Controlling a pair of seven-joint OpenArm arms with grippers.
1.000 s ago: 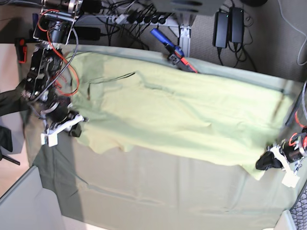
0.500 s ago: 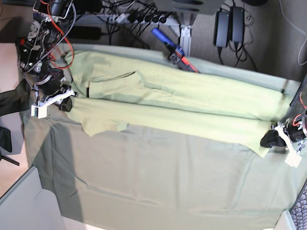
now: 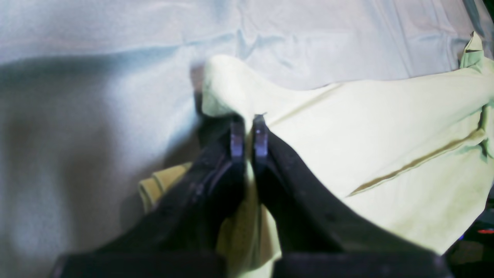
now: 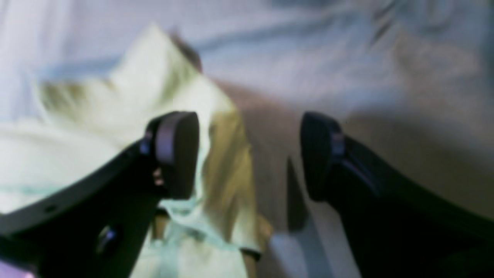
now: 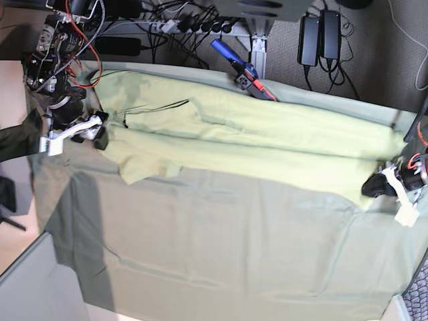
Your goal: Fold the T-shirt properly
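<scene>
The pale yellow-green T-shirt (image 5: 254,144) lies stretched in a long folded band across the far half of the table. At the band's right end my left gripper (image 5: 372,186) is shut on the T-shirt. In the left wrist view the cloth (image 3: 366,127) bunches around that gripper (image 3: 247,133), whose fingertips are pressed together. My right gripper (image 5: 93,136) sits at the band's left end. In the right wrist view it (image 4: 249,154) stands open, with the T-shirt's edge (image 4: 115,116) lying loose beneath its left finger (image 4: 175,154).
The dull grey-green table cloth (image 5: 221,247) covers the table. A blue and red tool (image 5: 237,67) rests at the far edge. Power adapters (image 5: 319,37) and cables lie beyond it. A grey panel (image 5: 33,287) stands at the near left corner.
Both arms drew away from the near edge, and the T-shirt narrowed into a flatter band. My right gripper opened and let go of the cloth; the left stayed shut on it.
</scene>
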